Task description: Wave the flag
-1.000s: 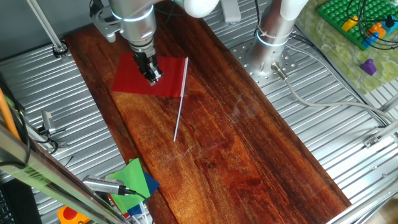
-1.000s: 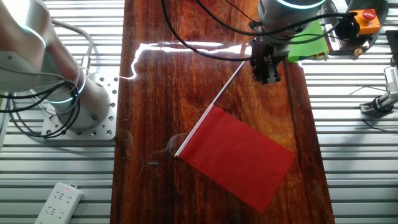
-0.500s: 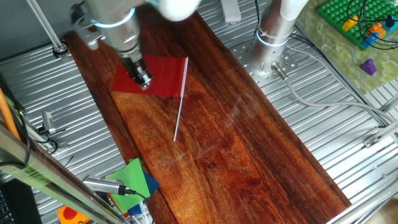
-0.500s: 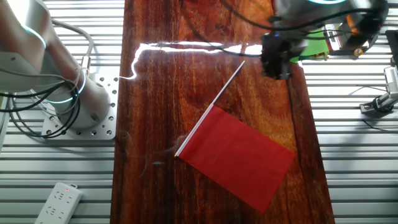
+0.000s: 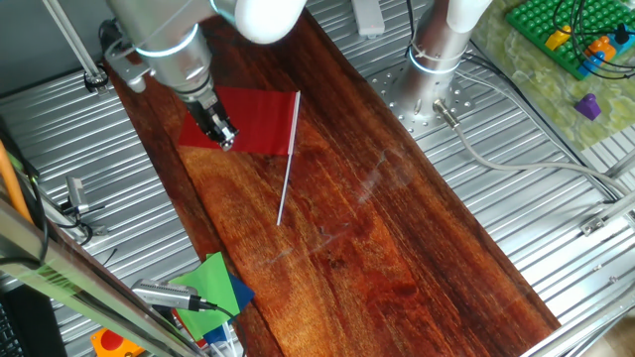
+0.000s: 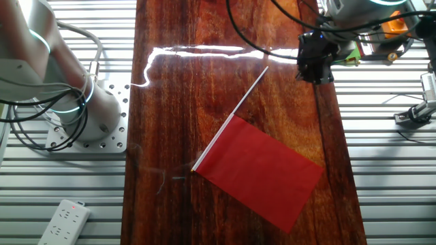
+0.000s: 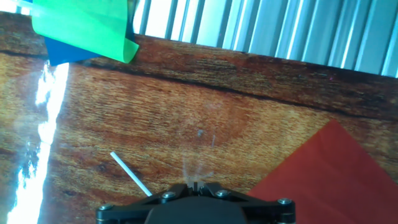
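Observation:
The flag lies flat on the wooden board (image 5: 377,228). Its red cloth (image 5: 260,121) sits at the far end, and its white stick (image 5: 286,183) points down the board. In the other fixed view the cloth (image 6: 262,167) is near and the stick (image 6: 245,99) runs up to the right. My gripper (image 5: 223,139) hovers over bare wood beside the cloth, near the board's rim (image 6: 315,73). In the hand view its jaws (image 7: 194,185) are closed together and hold nothing. There the stick's end (image 7: 130,174) shows at the left and a corner of the cloth (image 7: 323,171) at the right.
Green (image 7: 84,22) and blue (image 7: 62,53) sheets lie at the board's edge, and the green one also shows in one fixed view (image 5: 210,283). The arm's base (image 5: 437,59) stands beside the board on the ribbed metal table. A green brick plate (image 5: 566,35) is at the far right.
My gripper has moved sideways from above the bare wood near the stick toward the board's long edge. It has stayed shut. The flag has not moved.

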You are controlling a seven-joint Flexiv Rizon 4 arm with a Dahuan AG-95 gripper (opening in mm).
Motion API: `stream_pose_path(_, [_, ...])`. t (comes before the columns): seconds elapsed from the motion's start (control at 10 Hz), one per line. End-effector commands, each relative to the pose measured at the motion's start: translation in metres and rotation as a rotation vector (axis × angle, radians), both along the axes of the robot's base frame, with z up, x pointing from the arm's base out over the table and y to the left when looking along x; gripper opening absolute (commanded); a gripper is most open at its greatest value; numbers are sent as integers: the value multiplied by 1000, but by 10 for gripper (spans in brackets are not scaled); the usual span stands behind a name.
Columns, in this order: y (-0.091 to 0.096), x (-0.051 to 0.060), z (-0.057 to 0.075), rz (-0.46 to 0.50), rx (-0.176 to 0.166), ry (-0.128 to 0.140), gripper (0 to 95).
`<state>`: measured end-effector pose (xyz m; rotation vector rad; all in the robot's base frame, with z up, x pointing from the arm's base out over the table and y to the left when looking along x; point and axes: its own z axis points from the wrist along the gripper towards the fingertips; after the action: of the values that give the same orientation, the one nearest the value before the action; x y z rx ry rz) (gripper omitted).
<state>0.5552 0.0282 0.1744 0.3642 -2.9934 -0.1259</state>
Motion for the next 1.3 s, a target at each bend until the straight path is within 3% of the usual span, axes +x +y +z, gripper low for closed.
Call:
stream_pose_path(0.1, [5,2,-6,-3,-1,14,0])
stream_pose_path(0.9, [25,4,-29,-10,-4,62,0])
stream_pose_path(1.3, [35,2,-41,-19,-9,66,0])
